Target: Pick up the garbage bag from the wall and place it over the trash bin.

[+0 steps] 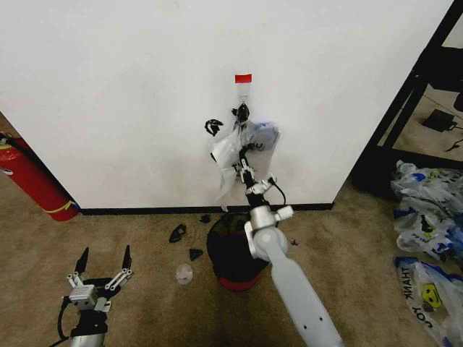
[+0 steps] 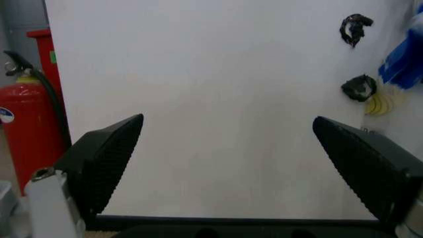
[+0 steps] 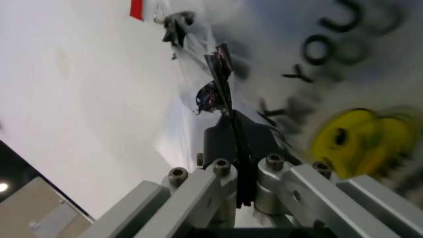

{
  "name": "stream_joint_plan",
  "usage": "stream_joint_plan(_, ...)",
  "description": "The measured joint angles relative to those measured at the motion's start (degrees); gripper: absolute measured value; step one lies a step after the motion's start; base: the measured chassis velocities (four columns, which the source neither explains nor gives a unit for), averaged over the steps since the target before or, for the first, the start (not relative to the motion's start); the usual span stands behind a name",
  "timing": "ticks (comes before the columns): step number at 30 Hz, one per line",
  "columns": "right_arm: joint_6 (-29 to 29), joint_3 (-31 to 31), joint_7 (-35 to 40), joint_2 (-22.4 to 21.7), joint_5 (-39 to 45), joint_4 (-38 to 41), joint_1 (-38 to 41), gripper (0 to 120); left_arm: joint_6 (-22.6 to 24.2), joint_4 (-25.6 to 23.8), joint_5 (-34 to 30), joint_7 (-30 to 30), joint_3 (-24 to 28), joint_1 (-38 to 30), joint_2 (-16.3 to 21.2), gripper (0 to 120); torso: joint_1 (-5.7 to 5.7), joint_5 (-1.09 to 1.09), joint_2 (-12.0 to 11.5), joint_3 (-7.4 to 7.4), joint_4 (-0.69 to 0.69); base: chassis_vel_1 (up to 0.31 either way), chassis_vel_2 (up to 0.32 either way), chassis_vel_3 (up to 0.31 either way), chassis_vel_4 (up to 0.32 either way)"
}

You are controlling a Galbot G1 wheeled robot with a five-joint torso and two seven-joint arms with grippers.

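Nearest the robot, the left gripper [image 1: 103,264] waits well above the tan carpet [image 1: 130,246], its two black fingers spread wide with nothing between them. In the left wrist view those fingers [image 2: 106,158] frame bare white wall, with a red fire extinguisher [image 2: 26,134] off to one side of them.

Farther out, the right arm reaches forward over the small round black mesh trash bin [image 1: 228,249], which stands on its red base on the carpet directly beneath the arm's wrist. At the arm's end the right gripper [image 1: 242,165] has its jaws pressed together on a fold of the thin, crinkly, see-through plastic garbage bag [image 1: 235,148]; the right wrist view shows its black pads [image 3: 228,144] meeting on the plastic, with dark "YOU" lettering and a yellow smiley just beyond them.

Above the gripper, the bag hangs from a small hook [image 1: 244,100] on the plain white wall [image 1: 130,94], just under a short red tape strip [image 1: 243,77]. A black baseboard [image 1: 145,210] runs along the wall's foot behind the bin.
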Motion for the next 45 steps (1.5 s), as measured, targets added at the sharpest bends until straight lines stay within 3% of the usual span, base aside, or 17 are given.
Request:
stream_joint_plan(6, 1.5, -1.15, 1.93, -3.43, -1.0, 4.38, -4.3, 0, -0.03, 0.12, -0.21, 0.0, 0.38, -0.32, 0.18, 100, 0.0, -0.01, 0.0, 0.0, 0.02, 0.0, 0.0, 0.0, 0.0)
stream_joint_plan(11, 4.12, -4.13, 3.56, -10.4, -3.6, 9.35, -9.83, 0, 0.34, 0.15, -0.57, 0.02, 0.76, -1.0, 0.46, 100, 0.0, 0.01, 0.0, 0.0, 0.01, 0.0, 0.0, 0.0, 0.0)
stream_joint_plan(21, 7.13, -5.49, 6.29, -15.79, -6.19, 13.96, -14.59, 0, 0.41, 0.87, -0.86, 0.07, 0.71, -1.35, 0.52, 100, 0.0, 0.0, 0.0, 0.0, 0.02, 0.0, 0.0, 0.0, 0.0)
stream_joint_plan(26, 10.4, -7.68, 11.46, -19.21, -10.13, 15.82, -17.16, 0, 0.44, 0.87, -0.87, 0.08, 0.56, -1.35, 0.42, 100, 0.0, 0.0, 0.0, 0.0, 0.02, 0.0, 0.0, 0.0, 0.0)
stream_joint_plan(45, 17.36, -10.09, 20.61, -23.35, -22.29, 17.39, -25.5, 0, 0.51, 0.27, -0.88, 0.1, 0.37, -1.19, 0.03, 100, 0.0, 0.0, 0.0, 0.0, 0.02, 0.0, 0.0, 0.0, 0.0)
